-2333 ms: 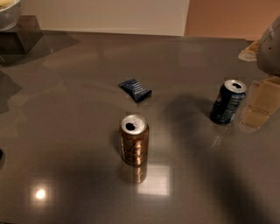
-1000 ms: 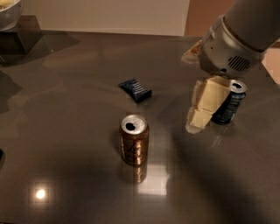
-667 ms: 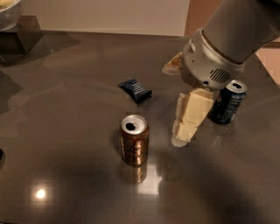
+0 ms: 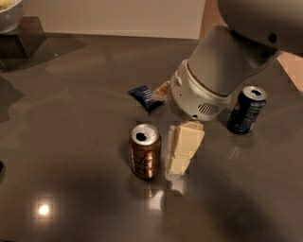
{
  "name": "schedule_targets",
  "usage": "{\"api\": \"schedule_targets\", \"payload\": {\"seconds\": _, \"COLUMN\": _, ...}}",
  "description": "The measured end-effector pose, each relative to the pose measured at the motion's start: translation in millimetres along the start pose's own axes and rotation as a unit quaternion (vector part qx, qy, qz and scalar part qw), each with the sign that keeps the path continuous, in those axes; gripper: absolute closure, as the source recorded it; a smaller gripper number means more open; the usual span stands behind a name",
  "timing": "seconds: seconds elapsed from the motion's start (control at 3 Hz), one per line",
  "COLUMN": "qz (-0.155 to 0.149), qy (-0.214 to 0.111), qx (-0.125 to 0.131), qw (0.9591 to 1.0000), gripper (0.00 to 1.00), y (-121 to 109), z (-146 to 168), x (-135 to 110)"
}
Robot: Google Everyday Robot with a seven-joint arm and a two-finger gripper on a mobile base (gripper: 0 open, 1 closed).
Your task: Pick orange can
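Observation:
The orange can (image 4: 145, 151) stands upright on the dark table (image 4: 71, 123), near its middle, with a silver top and a dark drinking hole. My gripper (image 4: 167, 131) hangs from the big white wrist just right of the can. It is open and empty. One cream finger (image 4: 183, 147) reaches down, still well above the table, right beside the can's right side. The other finger (image 4: 162, 90) shows further back, by the snack packet. The can is not between them.
A small dark blue snack packet (image 4: 144, 96) lies behind the can. A dark blue can (image 4: 246, 109) stands at the right, in full view. A white bowl (image 4: 9, 12) sits on a dark stand at the far left corner.
My arm has swung in from the right, across the dark blue can, and come down beside the orange can. The can, packet and blue can have not moved.

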State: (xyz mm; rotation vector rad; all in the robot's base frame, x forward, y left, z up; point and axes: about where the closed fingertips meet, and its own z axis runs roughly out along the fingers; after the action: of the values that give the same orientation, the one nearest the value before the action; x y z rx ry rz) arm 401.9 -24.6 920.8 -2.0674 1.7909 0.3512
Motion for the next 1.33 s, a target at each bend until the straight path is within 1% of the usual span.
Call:
{"api": "schedule_targets", "payload": {"seconds": 0.33, "qz": -0.007, "qy": -0.002, "qx": -0.006, "qw": 1.0000, "gripper": 0.00, "y": -1, "z": 20, "x": -5}}
{"api": "schedule_targets", "payload": {"seconds": 0.67, "qz": -0.012, "qy": -0.005, "qx": -0.014, "qw": 0.9998, "gripper": 0.00, "y": 1, "z": 32, "x": -11}}
{"api": "schedule_targets", "payload": {"seconds": 1.0, "qz": -0.017, "qy": -0.009, "qx": -0.018, "qw": 0.9997, "gripper": 0.15, "y": 4, "z": 36, "x": -16}}
{"api": "schedule_targets", "payload": {"seconds": 1.33, "qz": -0.019, "qy": -0.011, "qx": -0.016, "qw": 0.9996, "gripper": 0.38, "y": 5, "z": 36, "x": -18}}
